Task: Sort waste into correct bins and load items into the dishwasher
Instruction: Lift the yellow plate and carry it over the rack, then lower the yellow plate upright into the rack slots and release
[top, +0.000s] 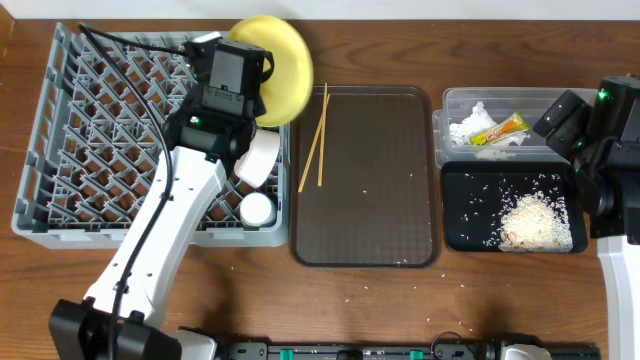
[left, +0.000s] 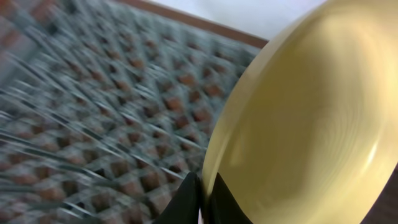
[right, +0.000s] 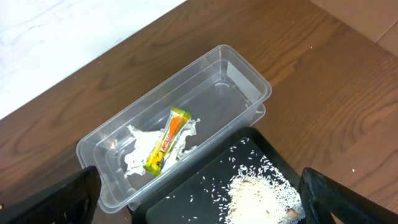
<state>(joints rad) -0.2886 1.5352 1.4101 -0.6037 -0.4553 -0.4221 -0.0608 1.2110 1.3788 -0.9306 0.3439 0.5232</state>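
White left arm (top: 160, 235) with black joints, black cable (top: 128, 41), green lamp (top: 196, 121)

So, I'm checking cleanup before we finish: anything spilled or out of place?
Yes: stray rice grains lie on the brown tray and a few on the table in front of it, outside the black tray holding the rice pile. Nothing else stands out.

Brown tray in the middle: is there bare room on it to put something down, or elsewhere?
Yes: the brown tray is mostly bare between the chopsticks and its edge beside the black tray. The clear tub is free at its end away from the wrapper and tissue. That black tray is crowded with rice.
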